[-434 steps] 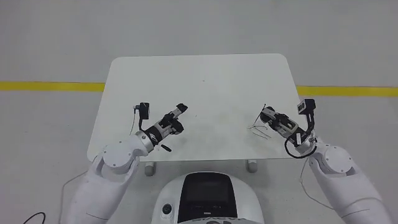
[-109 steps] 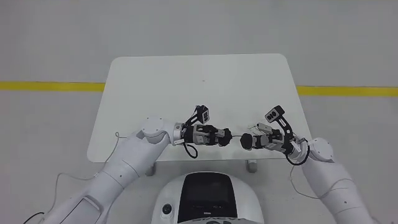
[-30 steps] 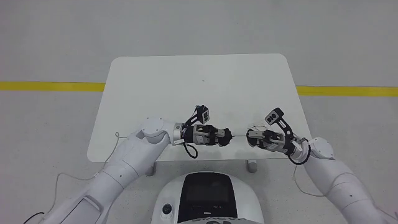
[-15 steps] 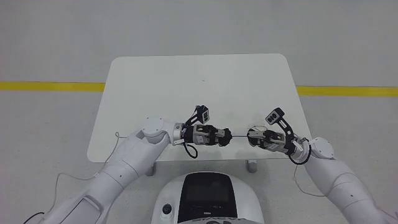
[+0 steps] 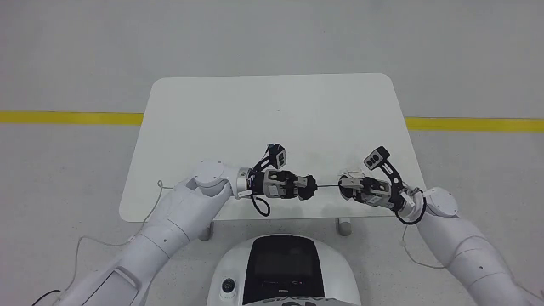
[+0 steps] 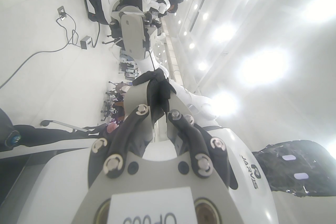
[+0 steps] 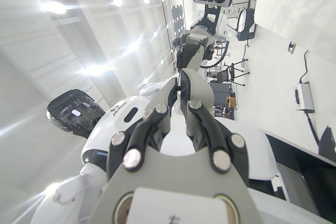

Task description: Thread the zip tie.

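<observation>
Since 14.5 s ago both arms have swung in from the frame's sides; last sec, barely a shift. Zip tie [image 5: 327,187] spans lower centre of the top view, left gripper [image 5: 308,188] pinched on one end, right gripper [image 5: 343,184] on the other (both tight), above the table [image 5: 272,110]. Pick-up done. Tip through head? Too small to tell, so prob. still pending.

A black zip tie [image 5: 327,186] is running between the grey-and-black left gripper [image 5: 312,187] and right gripper [image 5: 342,185], over a white table [image 5: 272,110].

Left gripper [image 5: 313,187], zip tie [image 5: 327,186], right gripper [image 5: 342,185]
</observation>
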`<action>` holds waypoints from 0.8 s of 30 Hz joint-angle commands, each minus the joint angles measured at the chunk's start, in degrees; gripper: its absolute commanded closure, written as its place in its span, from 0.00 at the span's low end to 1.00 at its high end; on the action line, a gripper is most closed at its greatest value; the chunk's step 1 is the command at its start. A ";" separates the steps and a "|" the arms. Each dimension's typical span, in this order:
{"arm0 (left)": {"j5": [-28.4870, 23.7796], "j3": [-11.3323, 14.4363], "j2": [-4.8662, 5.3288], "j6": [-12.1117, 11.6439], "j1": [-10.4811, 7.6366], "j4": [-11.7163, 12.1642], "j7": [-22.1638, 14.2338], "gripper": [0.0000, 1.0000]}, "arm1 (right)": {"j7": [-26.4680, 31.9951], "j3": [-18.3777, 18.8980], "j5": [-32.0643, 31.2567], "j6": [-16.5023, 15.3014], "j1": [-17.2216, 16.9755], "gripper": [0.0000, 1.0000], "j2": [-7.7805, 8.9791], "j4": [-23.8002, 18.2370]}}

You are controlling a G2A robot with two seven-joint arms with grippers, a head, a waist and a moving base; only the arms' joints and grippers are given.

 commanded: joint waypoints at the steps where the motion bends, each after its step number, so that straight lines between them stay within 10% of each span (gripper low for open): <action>1: 0.00 0.00 0.00 0.00 0.00 0.00 0.00 0.68 | 0.00 -0.08 -0.37 0.00 0.02 1.00 -0.02 -0.06; 2: 0.00 0.00 0.00 0.00 0.00 0.00 0.00 0.00 | 0.00 -0.08 -0.37 0.00 0.02 1.00 -0.02 -0.06; 24: 0.72 3.53 -1.02 1.52 -1.21 1.12 4.31 0.00 | 0.00 1.32 0.51 0.04 -1.91 1.00 0.12 -2.86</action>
